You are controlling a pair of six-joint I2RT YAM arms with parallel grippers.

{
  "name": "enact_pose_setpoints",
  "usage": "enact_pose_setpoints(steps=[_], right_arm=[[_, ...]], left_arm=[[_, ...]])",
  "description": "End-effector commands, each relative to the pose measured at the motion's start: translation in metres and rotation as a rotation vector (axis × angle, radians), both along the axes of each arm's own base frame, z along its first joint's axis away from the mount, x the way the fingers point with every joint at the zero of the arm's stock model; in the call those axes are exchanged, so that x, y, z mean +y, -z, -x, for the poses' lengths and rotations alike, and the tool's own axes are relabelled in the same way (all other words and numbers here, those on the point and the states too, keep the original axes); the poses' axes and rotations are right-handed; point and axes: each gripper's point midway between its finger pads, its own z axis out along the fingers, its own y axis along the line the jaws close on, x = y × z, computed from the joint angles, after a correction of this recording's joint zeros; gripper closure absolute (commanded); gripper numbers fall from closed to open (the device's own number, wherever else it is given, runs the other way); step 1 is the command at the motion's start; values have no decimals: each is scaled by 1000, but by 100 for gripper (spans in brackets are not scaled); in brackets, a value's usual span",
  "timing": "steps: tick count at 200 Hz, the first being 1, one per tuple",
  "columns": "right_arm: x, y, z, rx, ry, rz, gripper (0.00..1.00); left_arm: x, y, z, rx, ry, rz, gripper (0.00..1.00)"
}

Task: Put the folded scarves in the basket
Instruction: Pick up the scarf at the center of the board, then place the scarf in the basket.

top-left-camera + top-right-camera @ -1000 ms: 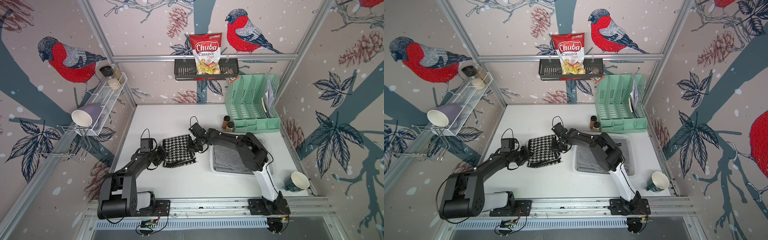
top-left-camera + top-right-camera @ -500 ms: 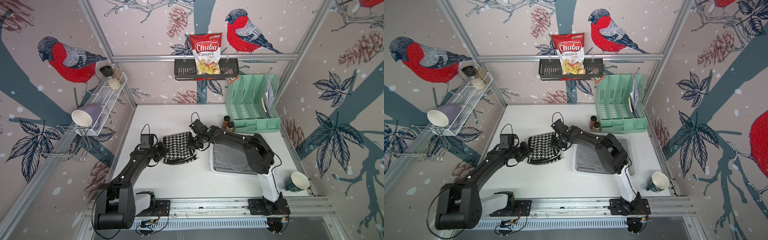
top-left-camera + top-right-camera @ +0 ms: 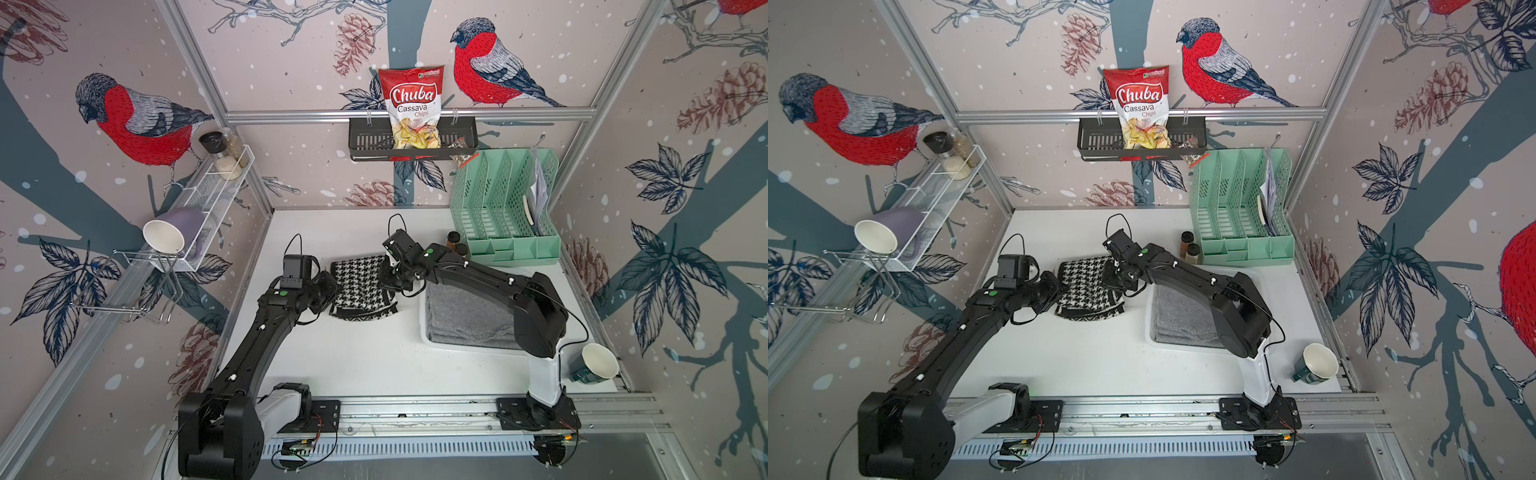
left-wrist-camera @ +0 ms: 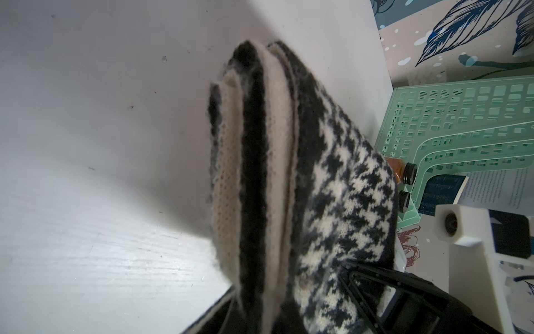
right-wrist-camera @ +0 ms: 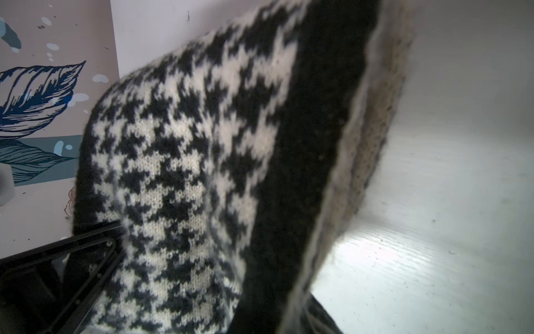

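Note:
The folded scarf [image 3: 359, 286] [image 3: 1086, 286] is black-and-white houndstooth knit and hangs between my two grippers, a little above the white table. My left gripper [image 3: 330, 286] [image 3: 1054, 287] is shut on its left edge and my right gripper [image 3: 384, 276] [image 3: 1111, 276] on its right edge. Both wrist views show the scarf's [image 4: 332, 188] [image 5: 187, 159] stacked layers edge-on, clamped in the left gripper [image 4: 283, 303] and the right gripper [image 5: 202, 289]. The basket [image 3: 427, 338] [image 3: 1148, 334] is shallow and white. It stands just right of the scarf, under my right arm, and a grey cloth [image 3: 465, 316] lies in it.
A mint-green file organiser [image 3: 503, 208] stands at the back right with two brown bottles [image 3: 455, 243] at its left side. A green mug [image 3: 594, 363] sits at the front right corner. A black wall shelf [image 3: 411, 143] holds a chips bag, and a wire shelf [image 3: 208, 208] lines the left wall.
Both grippers have risen with the scarf, lifting it off the table. Its front edge now sags between them, and the left arm has moved up.

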Motion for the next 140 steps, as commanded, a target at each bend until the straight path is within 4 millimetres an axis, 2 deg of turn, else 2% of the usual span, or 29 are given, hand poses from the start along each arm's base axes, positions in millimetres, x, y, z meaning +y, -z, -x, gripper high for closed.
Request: enact_pose_setpoints(steps=[1, 28, 64, 76, 87, 90, 106, 123, 125, 140], right_arm=[[-13, -13, 1, -27, 21, 27, 100], [-29, -29, 6, -54, 32, 46, 100], [-69, -46, 12, -84, 88, 79, 100], [-85, -53, 14, -96, 111, 88, 100], [-101, -56, 16, -103, 130, 103, 100], [-104, -57, 16, -102, 134, 109, 100], [-127, -62, 19, -117, 164, 132, 100], [-149, -65, 21, -129, 197, 157, 100], [-158, -64, 23, -127, 210, 169, 100], [-181, -62, 27, -125, 247, 191, 100]], left_arm=[[-10, -15, 4, 14, -14, 21, 100], [-34, -33, 7, 7, 13, 37, 100], [-78, -55, 12, -15, 62, 82, 100], [-96, -61, 14, -23, 87, 96, 100], [-112, -57, 19, -10, 111, 93, 100], [-119, -68, 17, -33, 119, 104, 100], [-144, -73, 20, -42, 150, 113, 100], [-171, -74, 24, -44, 184, 119, 100], [-174, -75, 24, -45, 189, 121, 100], [-198, -72, 27, -39, 224, 120, 100]])
